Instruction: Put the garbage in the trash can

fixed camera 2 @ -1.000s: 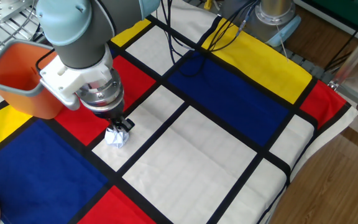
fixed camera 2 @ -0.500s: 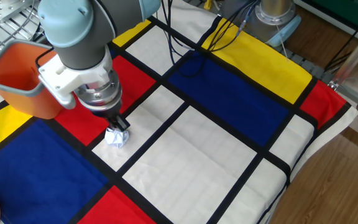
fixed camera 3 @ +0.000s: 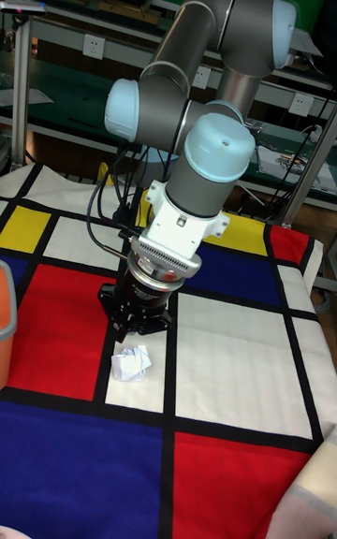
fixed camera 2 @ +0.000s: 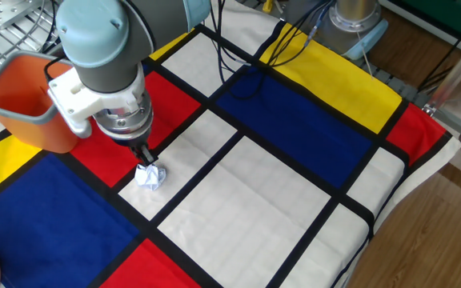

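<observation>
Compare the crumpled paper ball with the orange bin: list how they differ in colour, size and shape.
Colour: the paper ball is white, the orange bin is orange with a grey rim. Size: the bin is far larger than the ball. Shape: the ball is an irregular crumpled lump; the bin is an open, smooth-walled container with rounded corners. Both rest at the same end of the colour-blocked cloth.

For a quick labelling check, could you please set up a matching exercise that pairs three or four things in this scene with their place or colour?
Things:
1. garbage
2. trash can
3. hand
4. cables

Descriptions:
A. orange, at the table's left edge
B. black, trailing over the far white, yellow and blue panels
C. white and crumpled, lying on a white panel
D. just above the paper ball

Pairs: 1-C, 2-A, 3-D, 4-B
</observation>
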`<state>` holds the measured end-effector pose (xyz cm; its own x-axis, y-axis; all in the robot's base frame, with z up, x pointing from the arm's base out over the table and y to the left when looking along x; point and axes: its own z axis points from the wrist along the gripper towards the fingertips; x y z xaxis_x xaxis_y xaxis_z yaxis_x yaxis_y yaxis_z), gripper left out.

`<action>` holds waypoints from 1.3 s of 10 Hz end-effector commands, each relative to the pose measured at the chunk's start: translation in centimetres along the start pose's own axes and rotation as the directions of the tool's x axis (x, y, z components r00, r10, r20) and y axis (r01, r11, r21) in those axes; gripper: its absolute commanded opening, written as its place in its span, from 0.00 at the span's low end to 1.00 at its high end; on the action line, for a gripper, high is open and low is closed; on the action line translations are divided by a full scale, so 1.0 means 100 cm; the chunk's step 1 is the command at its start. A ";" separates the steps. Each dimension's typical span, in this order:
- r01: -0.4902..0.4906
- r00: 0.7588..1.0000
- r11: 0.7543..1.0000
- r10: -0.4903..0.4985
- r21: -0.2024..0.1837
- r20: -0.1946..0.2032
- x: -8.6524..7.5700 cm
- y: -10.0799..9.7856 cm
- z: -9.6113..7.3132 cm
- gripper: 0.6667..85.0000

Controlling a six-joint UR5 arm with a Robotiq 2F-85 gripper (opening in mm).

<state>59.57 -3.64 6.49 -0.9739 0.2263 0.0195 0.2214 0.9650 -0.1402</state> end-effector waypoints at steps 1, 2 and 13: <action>0.044 0.999 0.997 -0.045 -0.061 -0.008 0.002 0.015 -0.001 0.00; 0.060 0.998 0.996 -0.060 -0.067 -0.009 0.003 0.016 -0.001 0.00; 0.170 0.985 0.985 -0.170 -0.020 -0.007 0.005 -0.004 -0.001 0.62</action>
<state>58.99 -5.03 6.71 -0.9974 0.0465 0.0553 0.0403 0.9932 -0.1091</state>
